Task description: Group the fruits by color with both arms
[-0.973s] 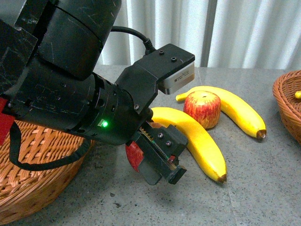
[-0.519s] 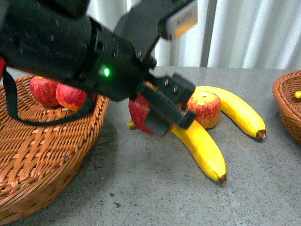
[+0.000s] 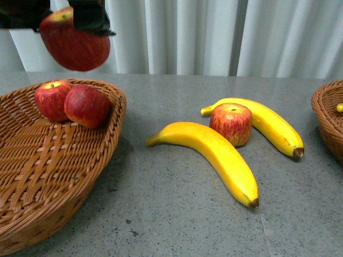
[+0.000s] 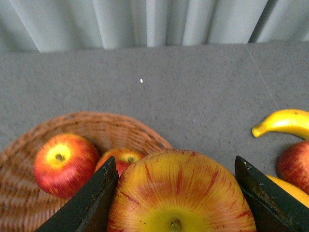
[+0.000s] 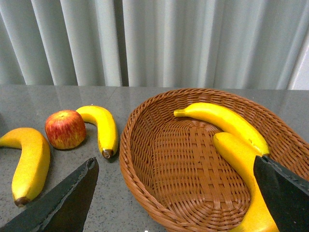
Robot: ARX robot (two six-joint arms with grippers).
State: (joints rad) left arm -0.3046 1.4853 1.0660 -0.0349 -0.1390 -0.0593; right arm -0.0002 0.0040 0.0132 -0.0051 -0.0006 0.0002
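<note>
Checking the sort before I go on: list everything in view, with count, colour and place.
apples: 4, red with yellow streaks; two in the left basket, one on the table between two bananas, one held in the air near the left basket
bananas: 4, yellow; two on the table, two in the right basket
baskets: 2, brown wicker; one at the left, one at the right
table: 1, grey; under everything
curtain: 1, pale; behind the table
left gripper: black; shut on an apple
right gripper: black; open, empty, by the right basket
</note>
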